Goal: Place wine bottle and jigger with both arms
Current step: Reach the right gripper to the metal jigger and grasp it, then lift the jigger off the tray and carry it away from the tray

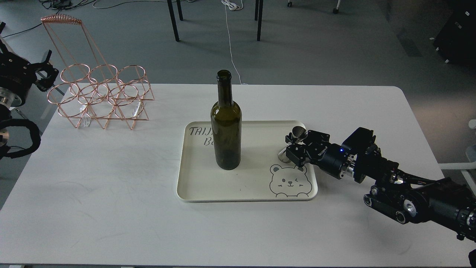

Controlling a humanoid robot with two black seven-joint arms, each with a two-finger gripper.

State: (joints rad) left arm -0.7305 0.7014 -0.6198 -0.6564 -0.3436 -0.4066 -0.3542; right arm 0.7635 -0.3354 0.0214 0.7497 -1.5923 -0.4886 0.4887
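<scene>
The dark olive-green wine bottle [226, 126] stands upright on the cream tray [208, 191], left of its middle. The small steel jigger [296, 133] is at the tray's right edge, tilted with its top leaning right and its base [284, 157] near the tray floor. My right gripper [293, 145] reaches in from the right and is closed around the jigger's waist. My left gripper [46, 67] hangs off the table's far left edge, fingers apart and empty, far from the bottle.
A copper wire bottle rack [100, 95] stands at the table's back left, next to my left gripper. The tray has a bear drawing [289, 182] at its front right. Chair legs [173, 20] and cables lie on the floor beyond the table.
</scene>
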